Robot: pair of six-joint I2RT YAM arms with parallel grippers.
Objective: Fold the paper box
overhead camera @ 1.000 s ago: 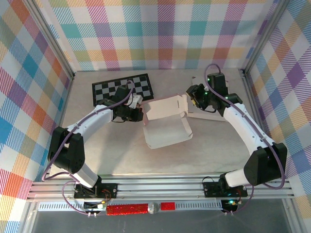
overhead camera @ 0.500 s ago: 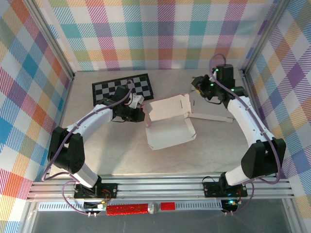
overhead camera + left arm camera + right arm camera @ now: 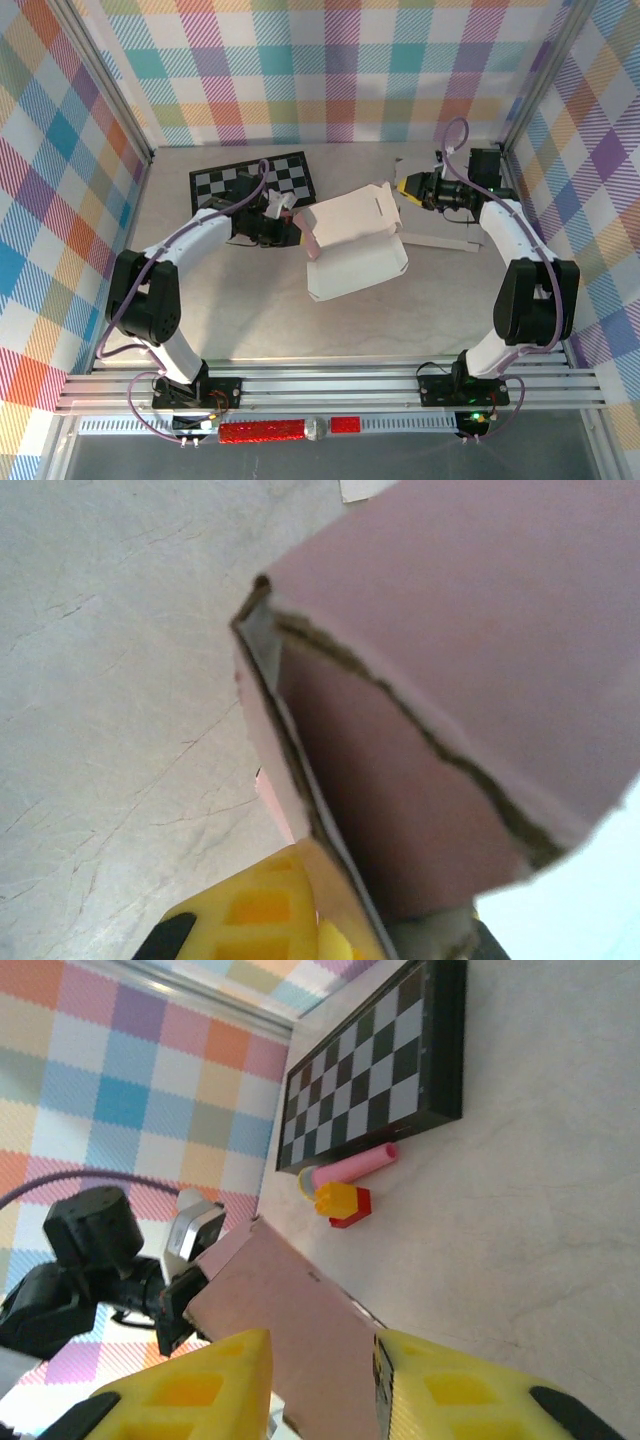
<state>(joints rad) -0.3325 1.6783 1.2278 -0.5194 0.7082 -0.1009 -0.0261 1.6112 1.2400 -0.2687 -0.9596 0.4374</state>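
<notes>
Chessboard [image 3: 252,183] blocks rear-left (front table [image 3: 300,335] free)

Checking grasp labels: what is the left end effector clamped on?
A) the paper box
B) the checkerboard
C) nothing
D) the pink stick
A: the left wrist view shows a wall of the paper box pinched in the left end effector.

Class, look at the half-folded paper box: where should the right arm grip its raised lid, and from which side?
Probably its free right edge, from the right, one finger on each face. The lid is a thin sheet tilted up; the left fingers hold the box's left side, and the right fingers face that edge.
</notes>
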